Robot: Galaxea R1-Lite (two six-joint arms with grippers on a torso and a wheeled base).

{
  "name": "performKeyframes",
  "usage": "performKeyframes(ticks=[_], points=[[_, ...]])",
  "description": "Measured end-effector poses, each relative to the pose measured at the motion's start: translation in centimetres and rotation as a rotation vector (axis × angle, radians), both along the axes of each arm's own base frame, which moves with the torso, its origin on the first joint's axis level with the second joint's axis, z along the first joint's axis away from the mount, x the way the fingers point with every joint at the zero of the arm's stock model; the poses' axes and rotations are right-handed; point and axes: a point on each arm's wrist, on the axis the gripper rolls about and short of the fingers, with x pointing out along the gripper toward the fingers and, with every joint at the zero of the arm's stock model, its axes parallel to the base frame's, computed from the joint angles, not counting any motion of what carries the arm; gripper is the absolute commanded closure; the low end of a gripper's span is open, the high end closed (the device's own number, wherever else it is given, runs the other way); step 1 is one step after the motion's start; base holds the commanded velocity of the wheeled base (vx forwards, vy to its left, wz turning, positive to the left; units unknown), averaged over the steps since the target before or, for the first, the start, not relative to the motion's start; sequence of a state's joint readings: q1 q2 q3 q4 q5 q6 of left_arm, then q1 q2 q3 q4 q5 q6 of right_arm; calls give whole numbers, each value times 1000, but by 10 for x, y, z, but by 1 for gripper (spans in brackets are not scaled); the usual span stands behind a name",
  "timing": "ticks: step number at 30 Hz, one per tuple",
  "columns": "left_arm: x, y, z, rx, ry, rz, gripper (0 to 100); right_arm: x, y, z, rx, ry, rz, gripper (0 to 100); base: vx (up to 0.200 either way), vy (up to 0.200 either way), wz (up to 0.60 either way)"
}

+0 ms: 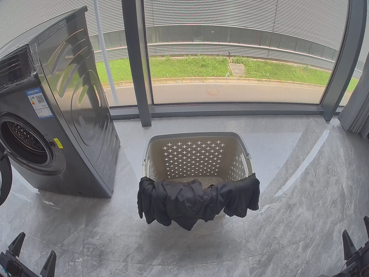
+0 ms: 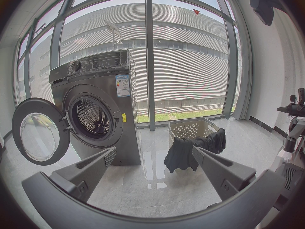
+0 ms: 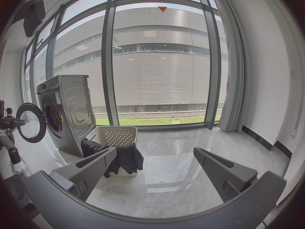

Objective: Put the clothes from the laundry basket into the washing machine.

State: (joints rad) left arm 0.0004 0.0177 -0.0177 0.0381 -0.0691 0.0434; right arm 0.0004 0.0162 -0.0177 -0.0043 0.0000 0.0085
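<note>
Clothes point(image 1: 198, 201): dark, limp fabric, hanging over the rim of the laundry basket point(image 1: 196, 136) on the side facing the pincers and spilling down its outer wall toward the floor point(image 1: 184, 251). They are lying ahead of both pincers, roughly between them, well apart from each.

Left pincer point(image 2: 153, 150) is waiting with fingers spread, gripping nothing. Right pincer point(image 3: 153, 150) is doing the same.

Washing machine point(image 1: 77, 97) is standing ahead of the left pincer, on its outer side, just beside the basket. Its door point(image 2: 39, 137) is hanging wide open, with the drum point(image 2: 90, 116) showing.

Handling, as a judgement: soft and light, nothing fragile, likely to be sagging and trailing once lifted. The best hold looks to be the bunched fold riding on the rim, where the cloth is thickest. A pinch at a dangling hem is risking a slip or a drag along the floor.

Count: one basket, one machine, two pincers. Clothes are reading as one dark heap, perhaps two pieces; cannot tell.
</note>
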Motion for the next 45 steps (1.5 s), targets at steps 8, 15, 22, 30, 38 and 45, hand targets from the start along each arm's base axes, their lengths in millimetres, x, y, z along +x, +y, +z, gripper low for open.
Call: performKeyframes(ticks=[8,15,22,30,38,45], points=[[0,0,0,0,0,0,0,0,0,1,-14,-13,9,0,50,0,0],[0,0,0,0,0,0,0,-12,2,44,-24,-158,97,0,0,0,0],[0,0,0,0,0,0,0,5,6,75,-54,-51,279,0,0,0,0],[0,0,0,1,0,0,0,63,11,87,-77,170,435,0,0,0,0],[0,0,0,-1,0,-2,0,130,28,84,-94,369,553,0,0,0,0],[0,0,0,-5,1,-5,0,183,54,71,-122,472,612,0,0,0,0]])
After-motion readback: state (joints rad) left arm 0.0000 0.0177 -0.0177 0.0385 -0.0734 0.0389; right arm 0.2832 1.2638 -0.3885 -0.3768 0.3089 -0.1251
